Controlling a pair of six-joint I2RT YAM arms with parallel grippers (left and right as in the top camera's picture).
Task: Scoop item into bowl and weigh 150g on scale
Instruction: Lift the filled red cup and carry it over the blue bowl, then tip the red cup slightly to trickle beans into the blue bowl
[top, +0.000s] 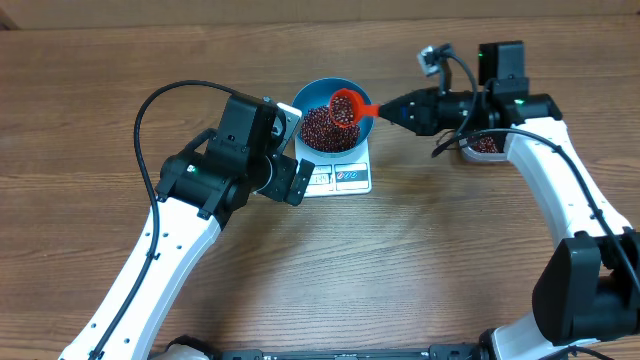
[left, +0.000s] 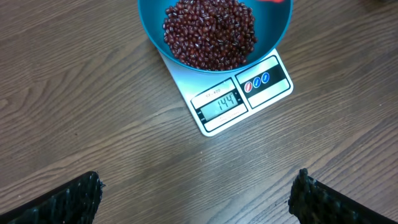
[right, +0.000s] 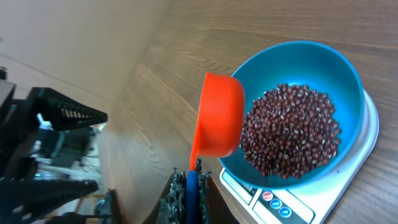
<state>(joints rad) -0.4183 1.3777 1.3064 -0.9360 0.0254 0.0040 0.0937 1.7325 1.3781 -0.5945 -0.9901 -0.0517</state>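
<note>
The blue bowl (top: 312, 92) stands on the white scale (top: 345, 178) and holds a heap of dark red beans (top: 320, 128). The scale's display (left: 219, 103) reads 144. My right gripper (top: 385, 110) is shut on the blue handle (right: 191, 193) of an orange scoop (top: 346, 106). The scoop hangs tipped over the bowl's right rim with beans in it. In the right wrist view the scoop (right: 219, 118) shows its outer side next to the bowl (right: 348, 74). My left gripper (left: 199, 193) stands open and empty over bare table, at the left side of the scale (left: 261, 81).
A container of beans (top: 487, 147) sits at the right, mostly hidden under the right arm. Cables loop over both arms. The left arm's body (top: 215, 165) is close to the scale's left side.
</note>
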